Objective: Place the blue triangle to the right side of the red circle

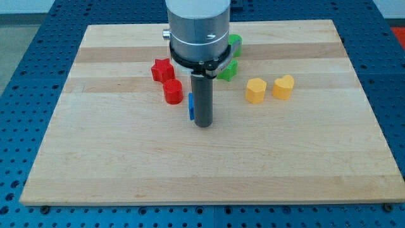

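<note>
Looking across the big wooden counter [126,164], we are seeing no hand, only a rod. Our tip [202,125] is touching the blue triangle [190,106], just right of the red circle [173,92]. Next we are probably nudging it gently.

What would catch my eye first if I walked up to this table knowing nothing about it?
The big silver arm coming down from the view's top, ending in a dark rod whose tip rests near the middle of the wooden board. A blue block, mostly hidden, sits against the rod's left side, just right of a red round block. Two yellow blocks stand farther right.
</note>
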Tool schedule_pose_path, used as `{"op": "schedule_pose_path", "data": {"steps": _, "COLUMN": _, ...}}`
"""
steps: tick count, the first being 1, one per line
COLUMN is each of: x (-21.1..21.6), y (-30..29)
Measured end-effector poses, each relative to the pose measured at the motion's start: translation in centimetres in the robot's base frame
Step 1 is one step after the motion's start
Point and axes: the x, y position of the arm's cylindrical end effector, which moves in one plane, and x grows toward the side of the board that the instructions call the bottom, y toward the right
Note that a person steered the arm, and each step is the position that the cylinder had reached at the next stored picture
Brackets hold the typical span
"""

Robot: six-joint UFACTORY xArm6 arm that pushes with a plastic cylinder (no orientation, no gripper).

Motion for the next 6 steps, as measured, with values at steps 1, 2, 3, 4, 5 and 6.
{"op": "schedule_pose_path", "data": {"steps": 1, "x": 0.6, "y": -1.6}}
{"op": "schedule_pose_path", "data": {"steps": 2, "x": 0.3, "y": -3.5}}
{"op": "schedule_pose_path", "data": {"steps": 3, "x": -0.7, "y": -3.8}}
{"op": "schedule_pose_path", "data": {"steps": 4, "x": -1.1, "y": -3.8}}
{"op": "schedule_pose_path", "data": {"steps": 5, "x": -1.7, "y": -3.8}}
{"op": "schedule_pose_path", "data": {"steps": 6, "x": -2.2, "y": -3.5}}
